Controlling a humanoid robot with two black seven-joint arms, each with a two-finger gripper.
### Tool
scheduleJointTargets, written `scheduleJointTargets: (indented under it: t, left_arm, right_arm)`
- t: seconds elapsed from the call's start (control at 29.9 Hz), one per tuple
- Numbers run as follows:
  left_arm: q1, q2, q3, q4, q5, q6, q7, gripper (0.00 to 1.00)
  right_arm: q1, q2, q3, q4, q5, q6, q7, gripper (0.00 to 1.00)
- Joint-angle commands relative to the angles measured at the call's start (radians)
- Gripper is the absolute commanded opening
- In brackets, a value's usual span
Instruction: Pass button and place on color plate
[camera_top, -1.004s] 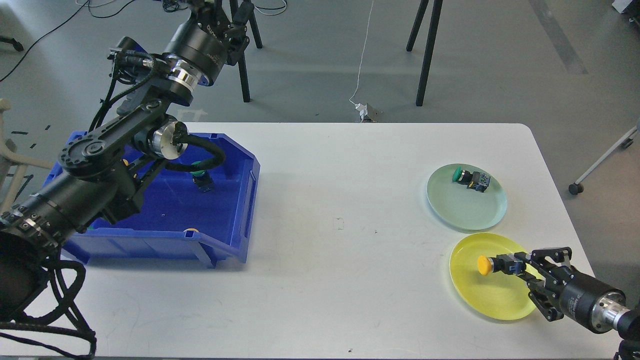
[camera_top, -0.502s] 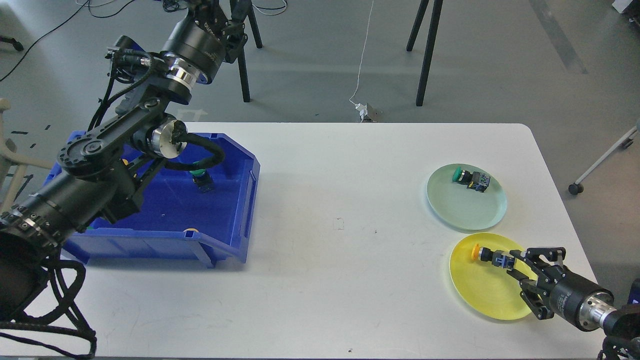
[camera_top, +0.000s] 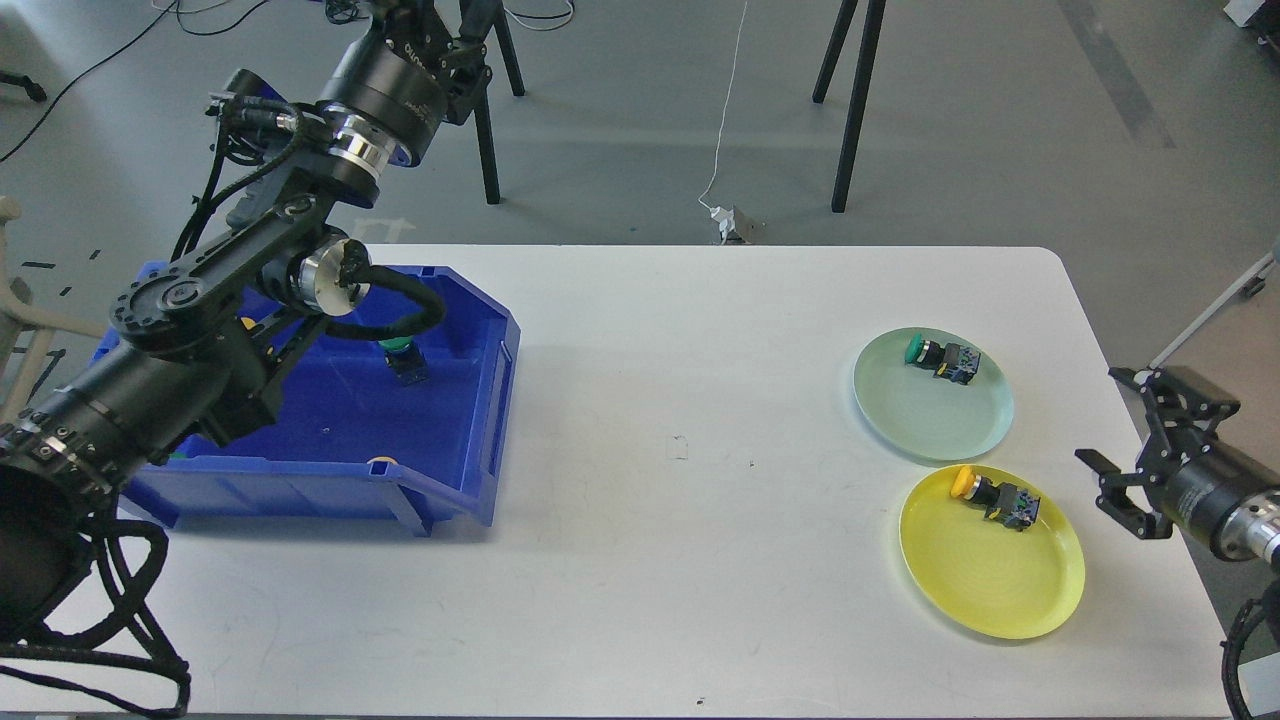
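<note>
Your yellow button (camera_top: 990, 495) lies on its side in the upper part of the yellow plate (camera_top: 1040, 610), cap toward the rim and free of any grip, so this placement looks done. The green button (camera_top: 941, 357) likewise rests at the far edge of the pale green plate (camera_top: 930, 430). Your right gripper (camera_top: 1135, 425) hangs off the table's right edge, near the yellow plate but apart from it, jaws spread and holding nothing. Your left arm reaches up past the blue bin (camera_top: 480, 400), and its gripper (camera_top: 455, 45) sits at the top of the view, too dark and foreshortened to say whether it is open or closed. Inside the bin you have another green-capped button (camera_top: 403, 360), plus what may be a yellow cap (camera_top: 380, 461) by the front wall, though it is mostly hidden. The next move calls for bringing the left gripper down into the bin onto a button, then carrying it to mid-table for the handover.
</note>
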Motion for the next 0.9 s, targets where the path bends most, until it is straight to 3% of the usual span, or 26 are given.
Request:
scheduleJointTargets:
  t: [0.0, 0.47, 0.57, 0.67, 0.87]
  left_arm:
    - [0.0, 0.0, -0.007, 0.001, -0.001, -0.001, 0.002, 1.0]
    - [0.0, 0.006, -0.062, 0.007, -0.194, -0.008, 0.019, 1.0]
    - [0.0, 0.006, -0.095, 0.036, -0.288, -0.048, 0.065, 1.0]
    - [0.0, 0.003, -0.124, 0.119, -0.337, -0.102, 0.098, 1.0]
    - [0.002, 0.0, -0.177, 0.245, -0.342, -0.198, 0.102, 1.0]
  right_arm:
    - [0.109, 0.026, 0.067, -0.009, -0.001, 0.0, 0.001, 0.99]
    - [0.583, 0.241, 0.112, -0.244, 0.025, 0.016, 0.006, 0.99]
    - [0.629, 0.249, 0.111, -0.28, 0.128, 0.033, 0.006, 0.99]
    - [0.683, 0.27, 0.104, -0.366, 0.226, 0.08, 0.006, 0.99]
    - [0.804, 0.306, 0.086, -0.622, 0.324, 0.259, -0.005, 0.99]
